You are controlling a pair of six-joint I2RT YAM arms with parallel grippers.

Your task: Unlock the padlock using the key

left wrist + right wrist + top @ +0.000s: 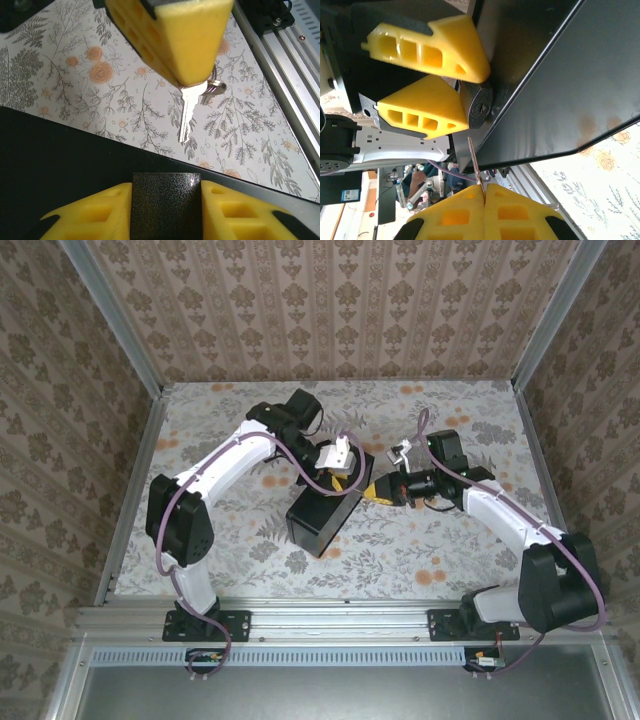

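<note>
Our right pincer (484, 189) clenches the slim silver key (475, 160), lower centre; our left pincer (166, 186) grasps the small dark padlock (474, 97) at the black box's (320, 522) edge. Tilted, the blade could skid off the keyhole (481, 107).

Yellow fingers on the left gripper (166, 192), and the same yellow on the right gripper (484, 192)! Silver key (186, 117), speckled black block (166, 215), black box (322, 512). The white cloth (420, 550) blooms with orange roses and grey ferns, against brown damask wallpaper (330, 310).
</note>
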